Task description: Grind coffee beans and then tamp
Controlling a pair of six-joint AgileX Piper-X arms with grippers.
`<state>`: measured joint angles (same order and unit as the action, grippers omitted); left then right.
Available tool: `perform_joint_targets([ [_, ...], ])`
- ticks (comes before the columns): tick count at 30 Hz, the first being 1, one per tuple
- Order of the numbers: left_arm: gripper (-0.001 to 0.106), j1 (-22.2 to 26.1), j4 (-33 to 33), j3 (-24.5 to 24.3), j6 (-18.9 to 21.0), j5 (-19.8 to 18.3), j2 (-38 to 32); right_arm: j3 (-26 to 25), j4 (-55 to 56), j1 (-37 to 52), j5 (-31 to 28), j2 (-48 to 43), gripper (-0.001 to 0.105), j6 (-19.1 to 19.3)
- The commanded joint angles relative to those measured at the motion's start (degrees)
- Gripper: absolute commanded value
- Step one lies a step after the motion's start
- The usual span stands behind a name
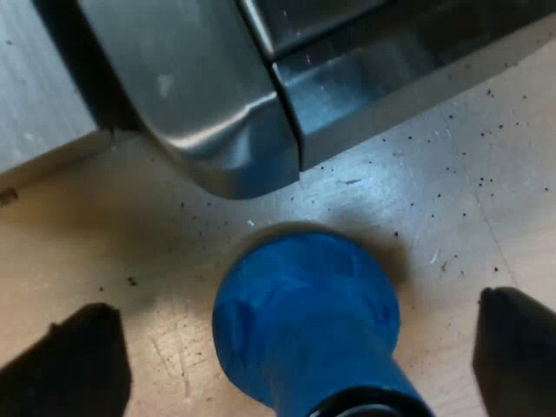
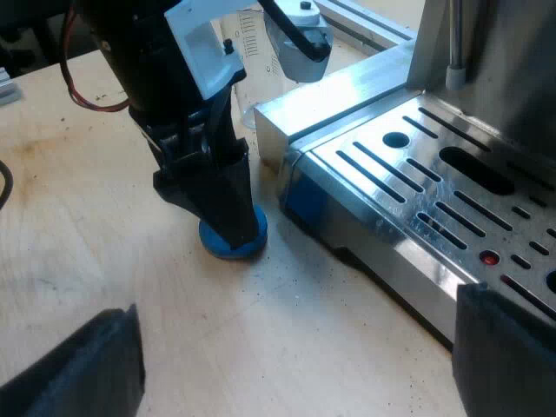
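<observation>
A blue tamper [image 1: 304, 317] stands on the wooden table close to the corner of the espresso machine's base [image 1: 234, 130]. My left gripper [image 1: 295, 360] is lowered over it, open, with one black finger [image 1: 74, 365] on each side and neither touching it. In the right wrist view the left arm stands upright over the tamper [image 2: 233, 241], hiding all but its blue base. My right gripper [image 2: 295, 365] hovers open above bare table beside the machine's drip tray [image 2: 434, 174], holding nothing.
A measuring glass [image 2: 252, 52] stands behind the left arm at the machine's corner. The steam wand [image 2: 453, 43] hangs over the drip tray. Coffee specks dot the wooden table [image 2: 104, 226] around the tamper.
</observation>
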<state>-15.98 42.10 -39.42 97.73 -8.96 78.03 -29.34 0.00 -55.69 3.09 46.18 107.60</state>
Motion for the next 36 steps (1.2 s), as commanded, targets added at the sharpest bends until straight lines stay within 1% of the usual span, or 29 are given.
perform_joint_targets([
  [1, 0.060, -0.1, 1.3, -0.3, -0.2, 0.6, -0.2, 0.0, -0.7, -0.1, -0.3, 0.0, 0.074, 0.1],
  [2, 0.057, -0.1, 1.4, -0.3, -0.2, 0.6, -0.2, 0.0, -0.7, -0.1, -0.3, 0.0, 0.074, 0.1],
  [4, 0.038, -0.1, 2.5, -0.3, -0.2, 0.3, -0.2, 0.0, -0.7, -0.1, -0.6, 0.0, 0.074, 0.1],
  [5, 0.035, -0.1, 2.7, -0.3, -0.2, 0.0, -0.2, 0.0, -0.7, -0.1, -0.6, 0.0, 0.074, 0.1],
  [7, 0.018, -0.1, 3.4, -0.3, -0.2, -0.4, -0.2, 0.0, -0.7, -0.1, -0.6, 0.0, 0.074, 0.1],
  [8, 0.015, -0.1, 3.5, -0.3, -0.2, -0.4, -0.2, 0.0, -0.7, -0.1, -0.6, 0.0, 0.074, 0.1],
  [10, 0.000, -0.1, 4.1, -0.3, -0.2, -0.7, -0.2, 0.0, -0.7, -0.1, -0.6, 0.0, 0.074, 0.1],
  [17, 0.000, -0.1, 7.9, -2.5, -0.3, -0.7, -2.1, 0.0, -0.7, -0.1, -0.6, 0.0, 0.074, 0.1],
  [20, 0.000, -0.1, 8.8, -4.0, -0.3, -0.7, -5.3, 0.0, -0.7, -0.1, -0.7, 0.0, 0.074, 0.1],
  [21, 0.000, -0.1, 8.7, -4.5, -0.3, -0.7, -6.7, 0.0, -0.7, -0.1, -0.6, 0.0, 0.074, -0.8],
  [22, 0.000, -0.1, 8.7, -4.9, -0.3, -0.7, -8.2, 0.0, -0.7, -0.1, -0.6, 0.0, 0.074, -3.6],
  [23, 0.000, -0.1, 8.7, -5.2, -0.3, -0.7, -8.7, 0.0, -0.7, -0.1, -0.6, -0.1, 0.074, -5.2],
  [24, 0.000, -0.2, 9.0, -5.7, -0.3, -0.7, -10.2, 0.0, -0.7, -0.1, -0.6, -0.2, 0.074, -8.0],
  [25, 0.000, -0.2, 9.3, -6.2, -0.1, -1.0, -11.4, 0.0, -0.4, -0.1, -0.6, -0.2, 0.074, -9.2],
  [30, 0.000, -0.3, 12.1, -7.6, 0.0, -3.4, -16.3, 0.0, 2.6, -0.1, -0.6, -0.7, 0.074, -8.4],
  [33, 0.000, -0.3, 13.5, -7.8, 0.1, -3.7, -19.0, 0.0, 6.1, -0.1, -1.0, -2.3, 0.074, -8.1],
  [34, 0.000, -0.3, 14.0, -7.8, 0.1, -3.7, -19.9, 0.0, 8.1, -0.1, -1.8, -3.3, 0.074, -6.5],
  [35, 0.000, -0.3, 14.3, -7.8, 0.1, -3.7, -20.4, 0.0, 8.5, -0.1, -2.0, -3.5, 0.074, -6.2],
  [36, 0.000, -0.9, 14.8, -7.8, 0.1, -3.7, -21.7, 0.0, 11.5, -0.1, -3.9, -5.2, 0.074, -4.6],
])
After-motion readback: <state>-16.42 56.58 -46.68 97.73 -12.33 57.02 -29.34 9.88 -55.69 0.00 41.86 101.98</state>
